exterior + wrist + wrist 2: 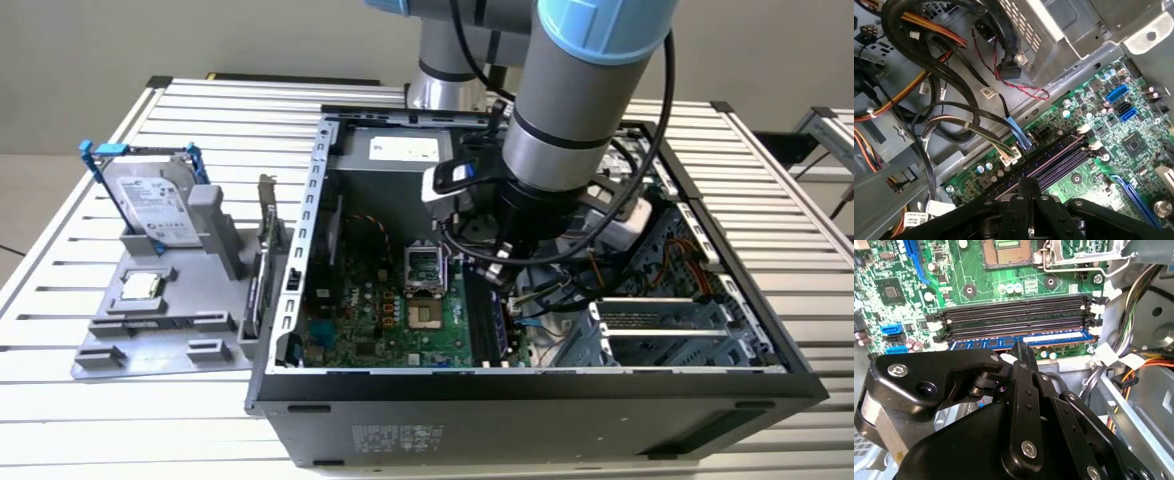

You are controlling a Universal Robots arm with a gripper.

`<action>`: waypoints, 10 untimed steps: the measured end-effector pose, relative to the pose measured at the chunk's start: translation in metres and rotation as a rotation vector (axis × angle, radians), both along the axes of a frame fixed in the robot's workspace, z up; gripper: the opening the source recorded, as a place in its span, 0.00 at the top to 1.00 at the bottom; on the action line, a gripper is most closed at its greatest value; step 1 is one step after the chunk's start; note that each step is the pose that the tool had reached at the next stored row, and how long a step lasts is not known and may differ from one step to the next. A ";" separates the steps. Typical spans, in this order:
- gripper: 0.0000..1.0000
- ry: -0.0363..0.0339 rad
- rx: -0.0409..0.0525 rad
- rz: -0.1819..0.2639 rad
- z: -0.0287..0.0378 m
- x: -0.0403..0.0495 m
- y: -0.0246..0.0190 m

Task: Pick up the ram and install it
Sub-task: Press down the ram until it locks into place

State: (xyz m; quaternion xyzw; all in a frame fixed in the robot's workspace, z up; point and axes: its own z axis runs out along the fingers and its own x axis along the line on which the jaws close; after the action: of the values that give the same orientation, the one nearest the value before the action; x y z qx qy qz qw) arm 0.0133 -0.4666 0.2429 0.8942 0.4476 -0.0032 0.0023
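While seated, ram (1019, 341) shows clearest in second wrist view.

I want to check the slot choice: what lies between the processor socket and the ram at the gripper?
In the second wrist view, empty black memory slots lie between the processor socket and the ram.

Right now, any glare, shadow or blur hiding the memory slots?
Second wrist view: memory slots evenly lit and sharp; the gripper covers the nearest edge. First wrist view: slots darker, shaded but readable. Exterior view: the arm blocks and shades that area.
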 end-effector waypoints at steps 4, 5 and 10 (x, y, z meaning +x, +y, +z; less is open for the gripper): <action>1.00 0.0001 -0.0001 0.044 0.0000 0.0000 0.0001; 1.00 0.0000 -0.0001 0.055 0.0000 0.0000 0.0001; 1.00 0.0000 -0.0001 0.109 0.0000 0.0000 0.0003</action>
State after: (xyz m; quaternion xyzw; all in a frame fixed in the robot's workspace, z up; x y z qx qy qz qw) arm 0.0133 -0.4663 0.2429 0.8684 0.4958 -0.0031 0.0025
